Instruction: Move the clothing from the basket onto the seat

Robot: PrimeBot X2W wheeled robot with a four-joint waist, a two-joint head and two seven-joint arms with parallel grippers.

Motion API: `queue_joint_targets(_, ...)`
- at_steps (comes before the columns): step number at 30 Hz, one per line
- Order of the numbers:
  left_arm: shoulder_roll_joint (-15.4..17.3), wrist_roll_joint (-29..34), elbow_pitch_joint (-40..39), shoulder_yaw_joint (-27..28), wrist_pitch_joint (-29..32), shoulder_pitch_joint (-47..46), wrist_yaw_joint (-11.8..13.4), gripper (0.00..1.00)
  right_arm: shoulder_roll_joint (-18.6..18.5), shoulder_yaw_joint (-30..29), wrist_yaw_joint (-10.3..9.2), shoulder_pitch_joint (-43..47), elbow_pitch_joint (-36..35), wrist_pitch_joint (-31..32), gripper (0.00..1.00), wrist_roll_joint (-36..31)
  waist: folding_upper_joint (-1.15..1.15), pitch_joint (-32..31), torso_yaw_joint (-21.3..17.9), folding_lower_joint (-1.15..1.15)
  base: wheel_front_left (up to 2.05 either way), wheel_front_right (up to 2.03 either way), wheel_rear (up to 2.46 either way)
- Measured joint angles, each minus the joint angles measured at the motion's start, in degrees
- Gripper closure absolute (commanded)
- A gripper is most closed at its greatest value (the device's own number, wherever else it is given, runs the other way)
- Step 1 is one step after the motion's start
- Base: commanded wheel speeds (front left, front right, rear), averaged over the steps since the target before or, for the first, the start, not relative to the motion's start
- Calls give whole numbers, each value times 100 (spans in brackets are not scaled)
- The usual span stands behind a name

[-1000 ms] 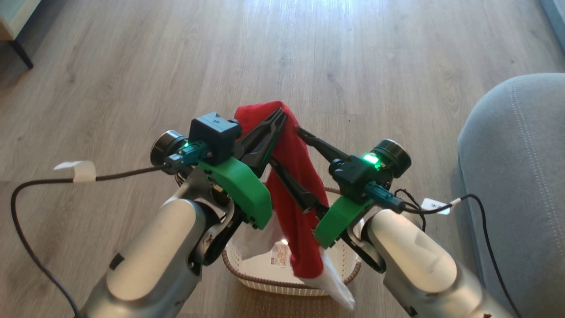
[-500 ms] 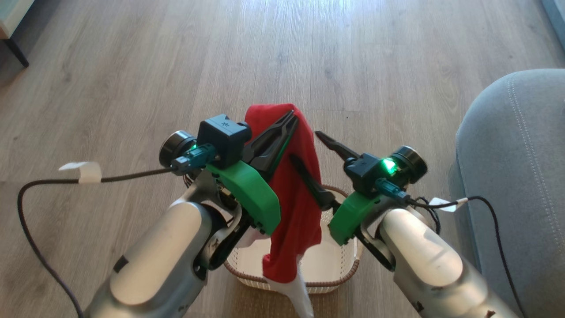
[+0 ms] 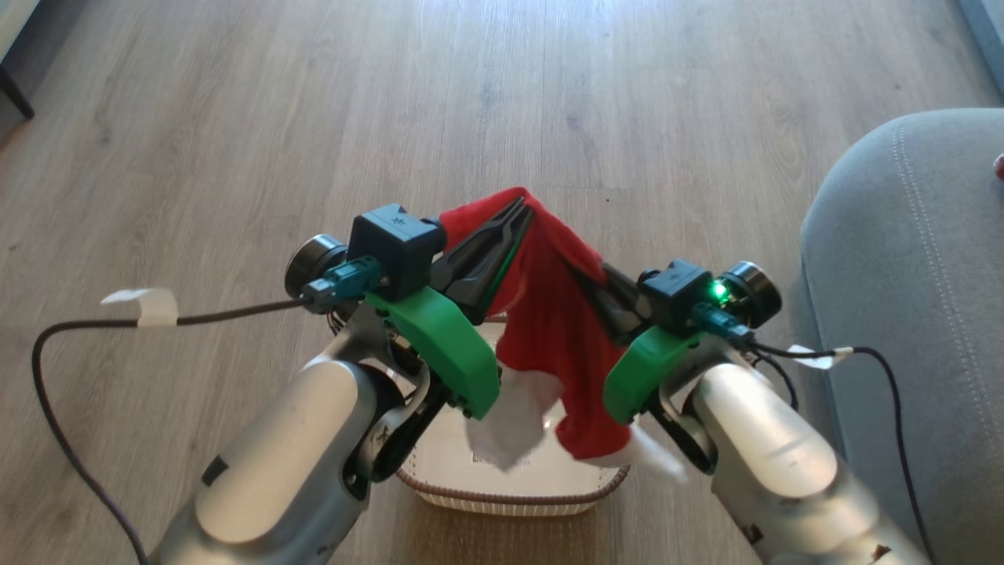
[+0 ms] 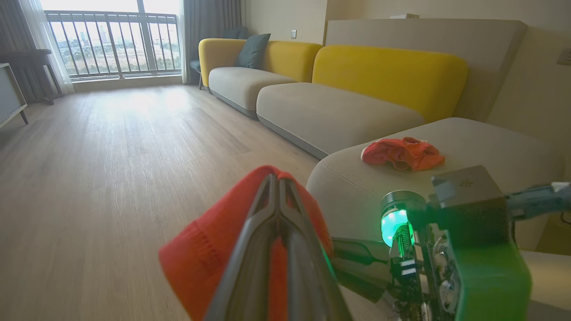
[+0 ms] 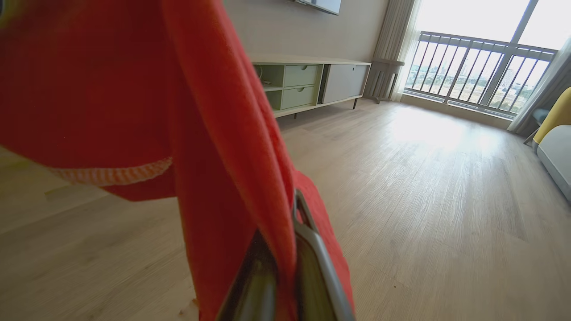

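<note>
A red garment (image 3: 553, 314) with white trim hangs above the basket (image 3: 510, 498), stretched between both grippers. My left gripper (image 3: 518, 208) is shut on its top fold; in the left wrist view the closed fingers (image 4: 267, 209) are wrapped in red fabric (image 4: 200, 254). My right gripper (image 3: 604, 282) is shut on the garment's right side, and its fingers (image 5: 312, 240) pinch the cloth (image 5: 200, 111) in the right wrist view. The grey seat (image 3: 902, 275) curves in at the right. Another red garment (image 4: 401, 153) lies crumpled on the seat (image 4: 357, 183).
Black cables (image 3: 47, 345) trail from both wrists across the wooden floor (image 3: 471, 94). A dark furniture leg (image 3: 16, 98) stands far left. A sofa with yellow backs (image 4: 388, 76) lines the wall, and a low cabinet (image 5: 308, 84) stands opposite.
My right gripper went from open beside the hanging garment to shut on it and drew rightward. The cloth now spans both grippers, with its lower end lifted higher over the basket.
</note>
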Motion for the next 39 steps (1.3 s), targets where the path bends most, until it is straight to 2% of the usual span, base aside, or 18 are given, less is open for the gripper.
queue_joint_targets(1,2,0,19,1,-10,6,33,82,0,-60,0,-3,0,-16,100,-1,0,2,-14,0,0,0,0)
queue_joint_targets(2,10,3,52,5,-59,17,53,58,0,-118,0,-7,-1,-18,100,-2,0,3,-30,0,0,0,0)
queue_joint_targets(3,29,16,98,10,-111,36,76,25,0,-175,0,-8,-3,-19,100,-3,0,3,-48,0,0,0,0)
queue_joint_targets(4,38,19,155,12,-164,75,88,0,0,-230,0,-8,-9,-19,100,-11,0,5,-69,0,0,0,0)
queue_joint_targets(16,-60,200,1144,-170,-940,467,1,0,-102,-818,0,-94,-568,48,100,-292,0,144,-347,0,0,0,0)
queue_joint_targets(22,-166,227,1471,-222,-1184,459,-76,0,-353,-1121,0,-115,-1034,308,100,-354,0,281,-622,0,0,0,0)
queue_joint_targets(39,-210,265,1625,-298,-1379,264,-171,0,-573,-1793,0,222,-2264,797,100,-534,0,721,-1860,0,0,0,0)
